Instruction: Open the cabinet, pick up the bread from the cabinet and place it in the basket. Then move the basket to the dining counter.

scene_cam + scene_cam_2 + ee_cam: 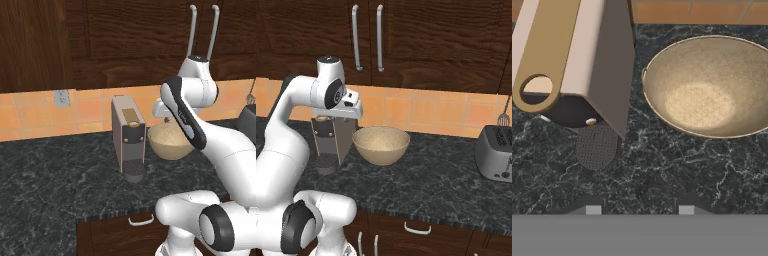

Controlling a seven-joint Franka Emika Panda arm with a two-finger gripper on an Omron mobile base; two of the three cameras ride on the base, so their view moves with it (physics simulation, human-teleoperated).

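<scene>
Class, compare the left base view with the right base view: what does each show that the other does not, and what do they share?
Left base view alone: a wall socket on the orange tiles, left of the coffee machine.

Right base view alone: most of the grey toaster at the right, and a second drawer handle below the counter.

Both: the closed cabinet with its pale bar handles, the empty basket beside the coffee machine, the black granite counter, and the white arm.

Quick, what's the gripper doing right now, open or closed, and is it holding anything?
Gripper: open, fingertips apart with nothing between them, holding nothing; it hangs over the black counter between the coffee machine and the basket.
</scene>
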